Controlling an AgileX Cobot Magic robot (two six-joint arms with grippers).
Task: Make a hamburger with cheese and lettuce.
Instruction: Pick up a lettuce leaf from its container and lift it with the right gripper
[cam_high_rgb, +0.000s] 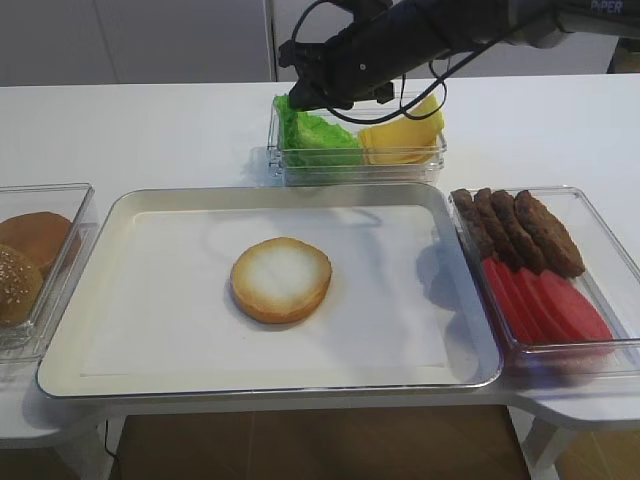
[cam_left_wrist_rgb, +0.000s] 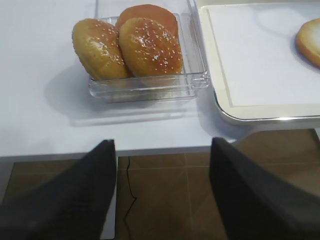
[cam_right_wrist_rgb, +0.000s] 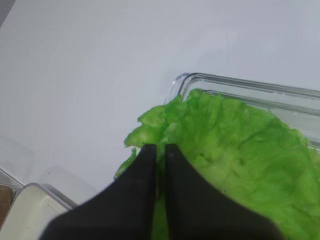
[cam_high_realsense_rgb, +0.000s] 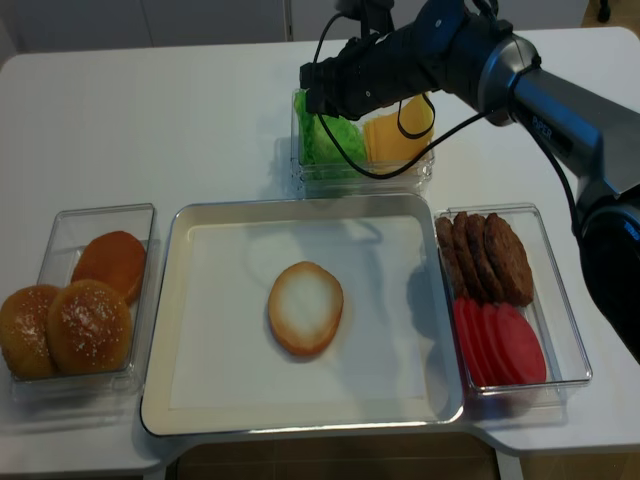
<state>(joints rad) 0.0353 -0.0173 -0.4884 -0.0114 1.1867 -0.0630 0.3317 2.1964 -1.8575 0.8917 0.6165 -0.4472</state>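
Observation:
The hamburger bun half (cam_high_rgb: 281, 279) lies cut face up in the middle of the paper-lined tray (cam_high_rgb: 108, 224); it also shows in the realsense view (cam_high_realsense_rgb: 305, 308) and at the right edge of the left wrist view (cam_left_wrist_rgb: 311, 41). The lettuce (cam_high_rgb: 318, 137) fills the left half of a clear box at the back, with the cheese (cam_high_rgb: 402, 141) in the right half. My right gripper (cam_high_rgb: 300, 98) reaches down onto the lettuce's left edge. In the right wrist view its jaws (cam_right_wrist_rgb: 160, 148) are shut on the lettuce (cam_right_wrist_rgb: 235, 150), green showing between them. My left gripper (cam_left_wrist_rgb: 162, 146) is open and empty over the table's front edge.
A clear box of domed brown buns (cam_left_wrist_rgb: 150, 47) stands left of the tray (cam_high_realsense_rgb: 75, 315). A clear box at the right holds brown patties (cam_high_rgb: 520, 230) and red slices (cam_high_rgb: 545, 300). The right arm's black cable (cam_high_realsense_rgb: 440, 130) hangs over the cheese.

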